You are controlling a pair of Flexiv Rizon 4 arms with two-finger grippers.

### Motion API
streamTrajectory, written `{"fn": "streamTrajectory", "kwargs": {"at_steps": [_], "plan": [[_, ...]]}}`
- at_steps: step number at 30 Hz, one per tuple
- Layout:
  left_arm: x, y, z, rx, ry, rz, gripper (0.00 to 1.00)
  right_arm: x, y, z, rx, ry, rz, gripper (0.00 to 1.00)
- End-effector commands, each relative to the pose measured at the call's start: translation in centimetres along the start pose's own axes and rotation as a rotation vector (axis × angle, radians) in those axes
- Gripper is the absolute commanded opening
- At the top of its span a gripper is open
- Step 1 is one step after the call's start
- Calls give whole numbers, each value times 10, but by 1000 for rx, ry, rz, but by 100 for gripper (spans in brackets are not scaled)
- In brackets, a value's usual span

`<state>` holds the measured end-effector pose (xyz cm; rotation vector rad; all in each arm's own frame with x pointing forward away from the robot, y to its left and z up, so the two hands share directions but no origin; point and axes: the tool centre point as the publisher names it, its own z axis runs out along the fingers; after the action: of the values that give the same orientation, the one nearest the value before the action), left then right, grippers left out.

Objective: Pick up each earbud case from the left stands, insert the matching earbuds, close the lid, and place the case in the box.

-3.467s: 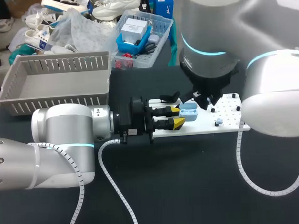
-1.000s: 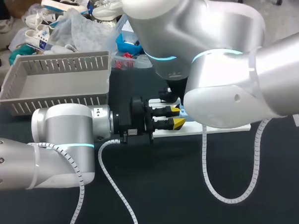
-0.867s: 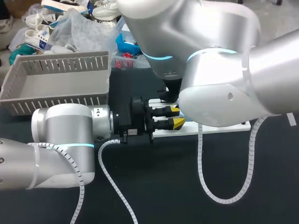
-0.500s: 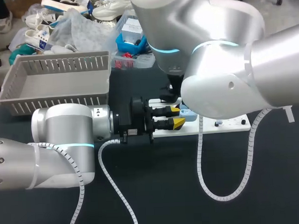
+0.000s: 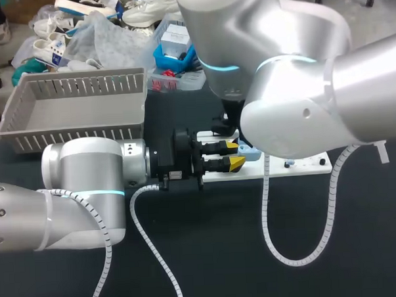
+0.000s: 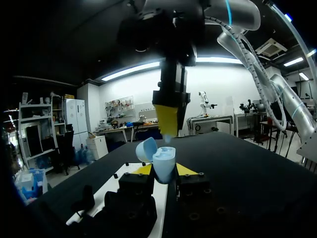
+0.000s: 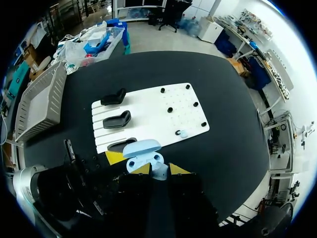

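We hold pale blue earbud case (image 6: 163, 162), lid flipped open, pinched in left gripper (image 5: 235, 154) at white board's (image 7: 148, 116) edge. Right gripper (image 7: 159, 168), just above case, pinches small pale earbud (image 7: 160, 173).

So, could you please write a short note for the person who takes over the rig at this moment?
Left gripper: shut on the light blue plastic earbud case, lid open, beside the white pegboard.
Right gripper: shut on a small pale earbud, just above the open case.
A second pale earbud lies on the pegboard.
Done: case taken off the black stands and opened.
Left: seat both earbuds, close the lid, put the case in the grey slatted basket; no case shows in it.
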<state>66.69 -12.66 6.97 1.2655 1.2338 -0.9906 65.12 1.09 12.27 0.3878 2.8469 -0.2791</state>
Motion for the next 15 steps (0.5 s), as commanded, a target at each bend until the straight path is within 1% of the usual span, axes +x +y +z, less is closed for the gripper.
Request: {"fn": "streamTrajectory", "kwargs": {"at_steps": [1,15], "plan": [[0,0,1,-3,1,1,0,-1,2,4,2,-2,2,0],[0,0,1,-3,1,1,0,-6,4,11,17,-11,3,0]]}}
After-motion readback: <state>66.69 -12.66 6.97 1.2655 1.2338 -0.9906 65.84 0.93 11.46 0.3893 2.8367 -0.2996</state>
